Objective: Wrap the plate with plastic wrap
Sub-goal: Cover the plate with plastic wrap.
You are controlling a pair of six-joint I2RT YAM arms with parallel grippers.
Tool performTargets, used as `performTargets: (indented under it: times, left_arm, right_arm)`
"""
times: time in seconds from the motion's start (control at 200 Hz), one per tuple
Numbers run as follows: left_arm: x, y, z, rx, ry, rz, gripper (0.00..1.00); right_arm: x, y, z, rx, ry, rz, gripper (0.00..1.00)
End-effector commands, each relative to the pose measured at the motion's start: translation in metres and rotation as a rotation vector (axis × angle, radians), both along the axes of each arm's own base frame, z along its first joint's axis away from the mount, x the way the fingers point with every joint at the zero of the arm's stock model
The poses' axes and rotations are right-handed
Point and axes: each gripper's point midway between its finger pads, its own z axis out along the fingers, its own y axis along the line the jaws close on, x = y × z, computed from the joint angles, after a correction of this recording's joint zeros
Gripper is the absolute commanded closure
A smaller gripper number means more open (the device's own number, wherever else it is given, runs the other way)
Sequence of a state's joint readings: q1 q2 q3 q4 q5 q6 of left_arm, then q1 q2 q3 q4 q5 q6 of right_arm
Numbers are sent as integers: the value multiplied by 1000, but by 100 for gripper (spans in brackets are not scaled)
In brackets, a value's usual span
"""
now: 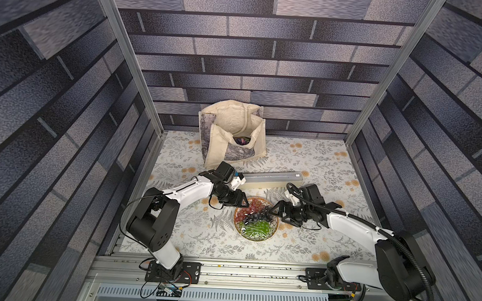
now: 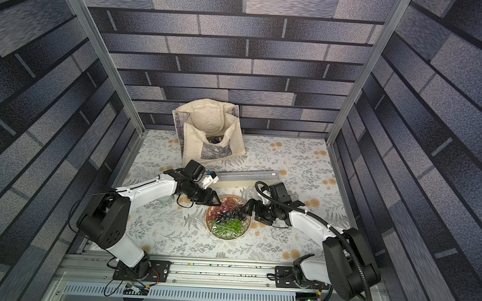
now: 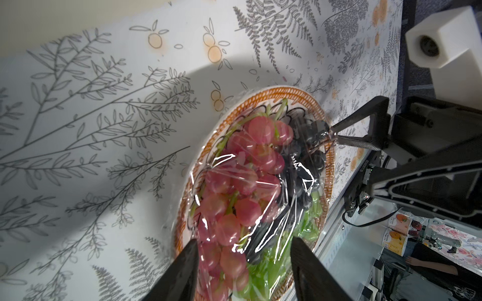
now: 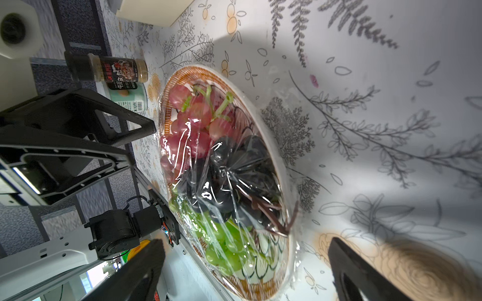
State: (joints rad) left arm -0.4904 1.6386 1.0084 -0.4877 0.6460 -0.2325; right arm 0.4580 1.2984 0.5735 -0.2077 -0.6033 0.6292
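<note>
Clear film [image 1: 258,233] lies over the plate [image 1: 275,226] of grapes [image 1: 255,210] in both top views, with the long box [image 1: 272,179] lying left to right just beyond its far side, and the plate sits between the left gripper [image 1: 245,203] at its far-left rim and the right gripper [image 1: 272,213] at its right rim. From the left wrist we see the left fingers [image 3: 187,268] apart, red grapes ahead between them. From the right wrist the right fingers [image 4: 349,265] stand wide apart with the plate ahead, so we judge both arms equally near for tucking the film's edges down.
</note>
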Motion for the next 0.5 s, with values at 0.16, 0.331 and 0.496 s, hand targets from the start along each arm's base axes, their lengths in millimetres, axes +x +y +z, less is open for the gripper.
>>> performTargets:
  times: [0.16, 0.331, 0.496]
  left_arm:
    - [6, 11, -7, 41, -2, 37, 44]
    - [11, 15, -5, 33, -15, 58, 45]
    - [11, 18, -9, 49, -11, 64, 47]
  right_arm:
    - [-3, -2, 0, -11, 13, 11, 0]
    - [-4, -3, -4, -17, 19, 12, 0]
    - [-4, -3, -4, -19, 21, 13, 0]
